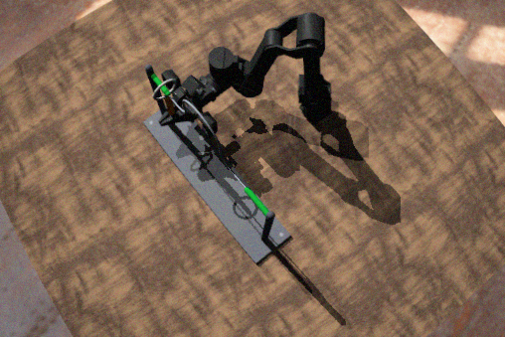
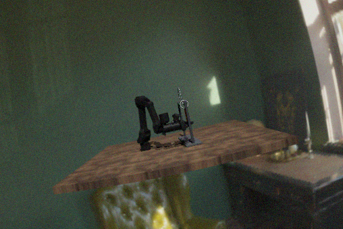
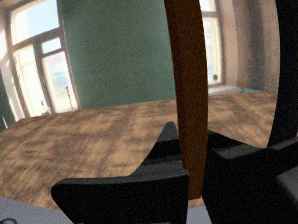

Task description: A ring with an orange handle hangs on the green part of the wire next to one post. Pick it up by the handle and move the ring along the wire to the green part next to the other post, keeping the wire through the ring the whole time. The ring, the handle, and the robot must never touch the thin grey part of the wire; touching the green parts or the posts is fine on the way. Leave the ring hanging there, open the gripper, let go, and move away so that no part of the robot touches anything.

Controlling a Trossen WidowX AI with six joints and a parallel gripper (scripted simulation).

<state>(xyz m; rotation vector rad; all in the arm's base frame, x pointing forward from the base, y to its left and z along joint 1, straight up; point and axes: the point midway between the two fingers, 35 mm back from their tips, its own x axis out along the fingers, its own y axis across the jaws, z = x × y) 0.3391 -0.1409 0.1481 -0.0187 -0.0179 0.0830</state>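
Note:
The ring (image 1: 154,91) (image 2: 180,105) is around the green part (image 1: 156,79) beside the upper-left post (image 1: 149,71) in the top view. Its orange handle (image 1: 170,105) (image 3: 190,100) hangs down, upright in the wrist view. My gripper (image 1: 167,117) (image 3: 176,127) is shut on the handle's lower part. The thin grey wire (image 1: 208,123) arches from this green part, passing over my gripper in the top view, to the other green part (image 1: 256,201) beside the lower-right post (image 1: 267,227). Whether the ring touches the wire is too small to tell.
The posts stand on a grey base plate (image 1: 224,211) (image 2: 196,142) on the wooden table (image 1: 124,236) (image 2: 135,167). A dark upright (image 3: 287,75) stands close on the right in the wrist view. The arm reaches in from the upper right in the top view.

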